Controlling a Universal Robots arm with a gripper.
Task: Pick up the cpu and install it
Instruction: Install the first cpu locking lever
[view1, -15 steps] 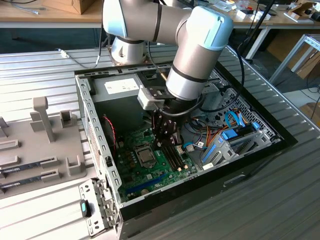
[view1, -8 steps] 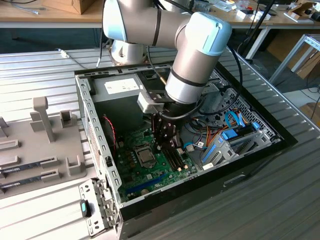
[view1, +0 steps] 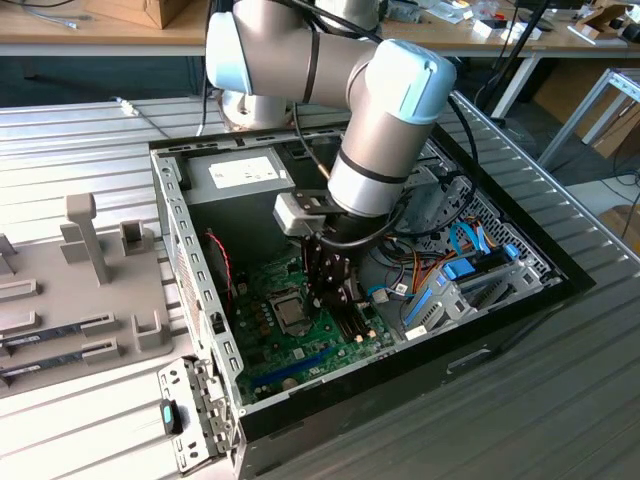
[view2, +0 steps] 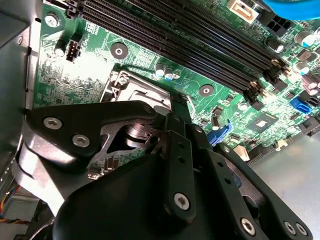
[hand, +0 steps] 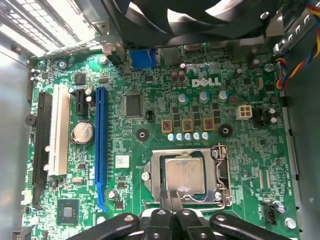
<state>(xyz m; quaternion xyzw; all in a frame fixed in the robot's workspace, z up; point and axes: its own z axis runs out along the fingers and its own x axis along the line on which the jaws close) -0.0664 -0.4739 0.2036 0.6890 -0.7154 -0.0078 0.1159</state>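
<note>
We see the cpu (hand: 185, 175) lying seated in its socket (hand: 186, 175), with our closed, empty tool (hand: 172, 196) poised at its edge.

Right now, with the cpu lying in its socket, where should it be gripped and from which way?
Take the cpu by two opposite thin edges, coming straight down from above. It lies flat and sits low inside the socket frame, so only its silvery top and rim show; a sideways approach would likely hit the frame.

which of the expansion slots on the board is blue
The long blue slot, between the white slot and the cpu; the slot beyond the white one is black.
</note>
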